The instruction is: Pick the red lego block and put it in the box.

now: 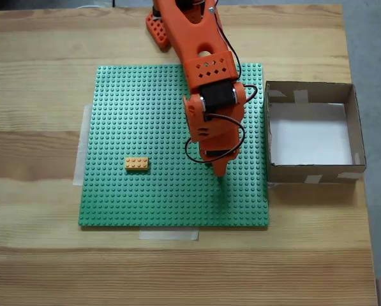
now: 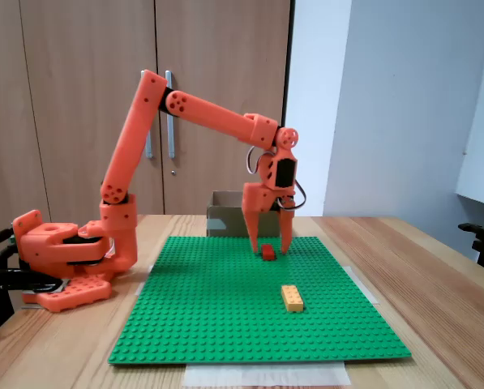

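Down on the green baseplate [image 2: 258, 308], the open tool [image 2: 267, 250] straddles the small red lego block [image 2: 268, 253], gripping nothing

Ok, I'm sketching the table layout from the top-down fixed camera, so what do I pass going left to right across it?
Bare wooden table → left edge of the green baseplate → yellow-orange brick → orange arm with its jaws pointing down at the plate → cardboard box, just off the plate's right edge.
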Controlling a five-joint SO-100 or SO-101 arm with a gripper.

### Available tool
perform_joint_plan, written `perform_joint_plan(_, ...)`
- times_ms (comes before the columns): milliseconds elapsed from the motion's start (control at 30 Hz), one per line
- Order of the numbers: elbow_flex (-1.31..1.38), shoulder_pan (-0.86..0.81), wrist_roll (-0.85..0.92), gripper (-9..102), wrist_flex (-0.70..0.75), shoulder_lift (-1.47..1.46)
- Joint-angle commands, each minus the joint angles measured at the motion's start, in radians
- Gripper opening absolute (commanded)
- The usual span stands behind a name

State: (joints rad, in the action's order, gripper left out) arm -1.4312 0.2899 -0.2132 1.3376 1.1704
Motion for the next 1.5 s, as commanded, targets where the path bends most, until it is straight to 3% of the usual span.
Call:
perform_joint_plan(0,0.006,-0.018,0.011,22,-0.008,0.023)
perform_joint_plan(900,-0.109,-0.002,0.037,1,-0.009,0.161)
perform_joint_plan(1467,-0.115,0.000,0.049,-1,0.087,0.419)
